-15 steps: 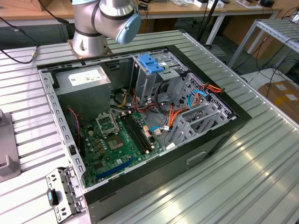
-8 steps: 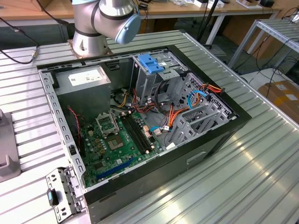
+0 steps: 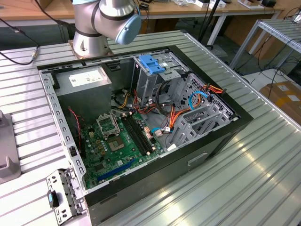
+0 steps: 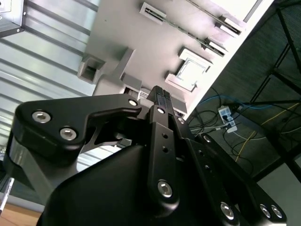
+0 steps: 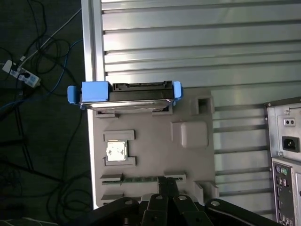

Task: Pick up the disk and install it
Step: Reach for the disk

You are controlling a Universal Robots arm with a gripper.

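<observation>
The disk (image 5: 124, 96) is a silver-grey drive in a bright blue carrier frame. It stands on its long edge in a slot at one end of a grey moulded tray (image 5: 155, 162) in the first wrist view. My gripper (image 5: 167, 184) hovers over the middle of that tray, apart from the disk. Its black fingers look shut, with nothing between them. In the second wrist view the gripper (image 4: 161, 94) points at the same tray (image 4: 141, 42).
An open computer case (image 3: 221, 136) lies on the ribbed metal table (image 3: 254, 179), with a grey drive cage (image 3: 200, 120) and a blue-topped cage (image 3: 151, 62) inside. A processor chip (image 5: 116, 151) sits in the tray. Cables (image 5: 37, 70) trail on the floor past the table edge.
</observation>
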